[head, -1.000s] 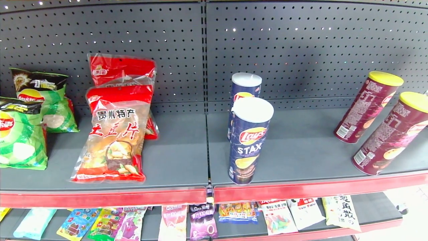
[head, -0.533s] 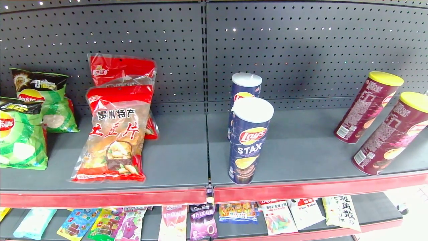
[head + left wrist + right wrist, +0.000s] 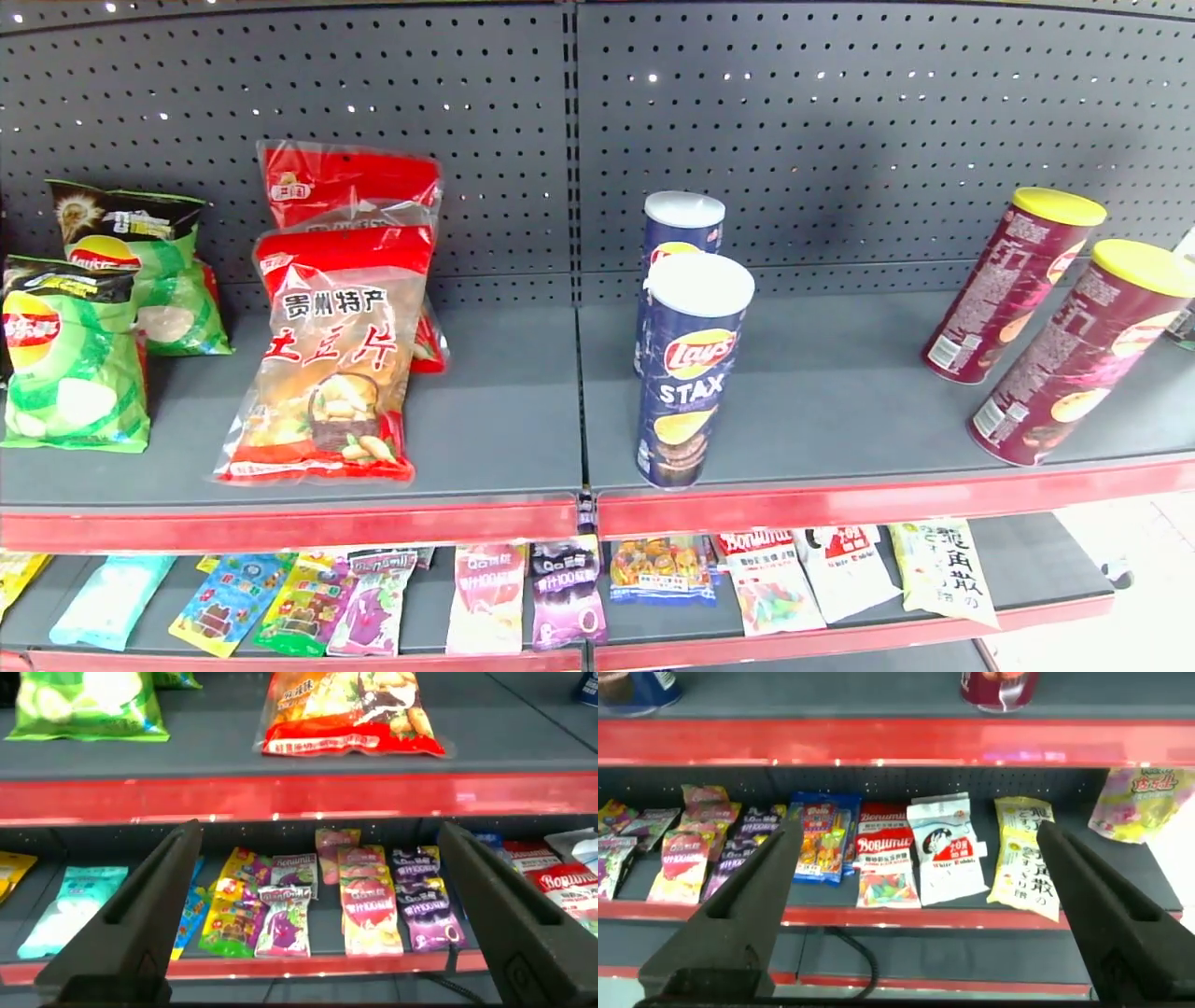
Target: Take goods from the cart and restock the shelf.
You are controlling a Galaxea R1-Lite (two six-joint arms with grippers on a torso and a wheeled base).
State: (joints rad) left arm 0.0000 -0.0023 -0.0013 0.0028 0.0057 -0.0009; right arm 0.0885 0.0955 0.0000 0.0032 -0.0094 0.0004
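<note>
The grey shelf (image 3: 840, 401) with a red front lip holds two upright blue chip cans (image 3: 691, 369), one behind the other. Two maroon cans with yellow lids (image 3: 1074, 355) lean at the right. Two red potato-chip bags (image 3: 331, 364) lie left of the middle, and green chip bags (image 3: 75, 355) lie at the far left. My left gripper (image 3: 318, 828) is open and holds nothing, below the red bag (image 3: 350, 714), facing the lower shelf. My right gripper (image 3: 920, 826) is open with nothing in it, below a maroon can's base (image 3: 999, 689).
A lower shelf (image 3: 1046, 560) carries a row of small candy and snack packets (image 3: 569, 588). The same packets (image 3: 364, 905) lie before the left gripper, and others (image 3: 887, 854) before the right. A perforated back panel (image 3: 840, 140) closes the shelf behind. Bare shelf floor lies between the blue and maroon cans.
The head view has shifted a little, so the whole picture sits slightly higher and the lower shelf shows more. The goods themselves have not moved.
</note>
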